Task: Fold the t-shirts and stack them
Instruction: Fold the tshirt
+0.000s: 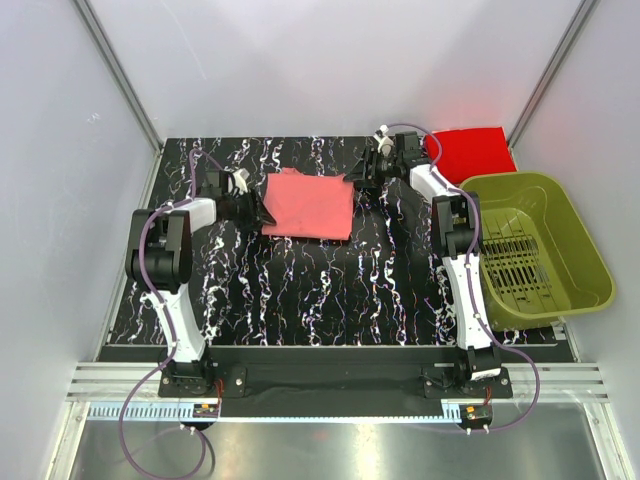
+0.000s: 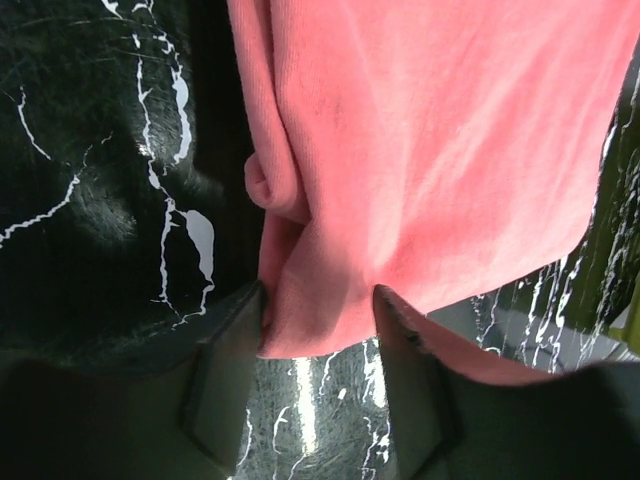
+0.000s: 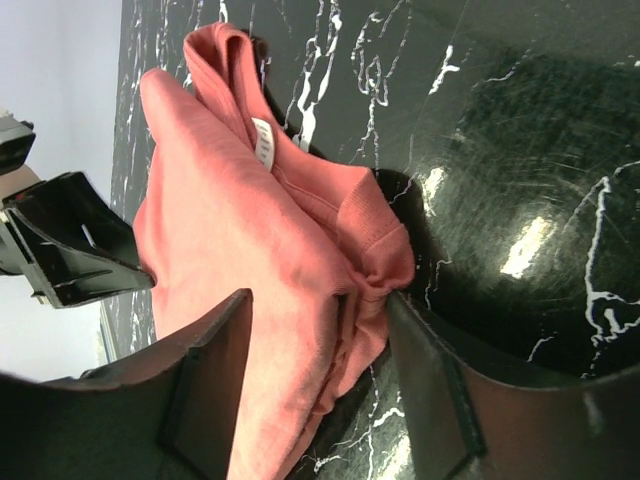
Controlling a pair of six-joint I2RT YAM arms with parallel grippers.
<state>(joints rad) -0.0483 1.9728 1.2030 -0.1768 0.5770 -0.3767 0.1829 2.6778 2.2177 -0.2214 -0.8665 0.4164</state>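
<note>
A folded salmon-pink t-shirt (image 1: 308, 204) lies flat on the black marbled table (image 1: 300, 290). My left gripper (image 1: 265, 213) is at its near-left corner. In the left wrist view the jaws (image 2: 320, 292) stand apart around that corner of the shirt (image 2: 440, 150), with bare table showing between them. My right gripper (image 1: 352, 178) is at the far-right corner, its jaws (image 3: 318, 300) open around a bunched edge of the shirt (image 3: 250, 230). A brighter red t-shirt (image 1: 470, 150) lies folded at the back right.
An olive-green plastic basket (image 1: 585, 235) stands on the right, beside the right arm and just in front of the red shirt. White walls with metal posts close in the back and sides. The left gripper (image 3: 70, 240) shows across the shirt in the right wrist view.
</note>
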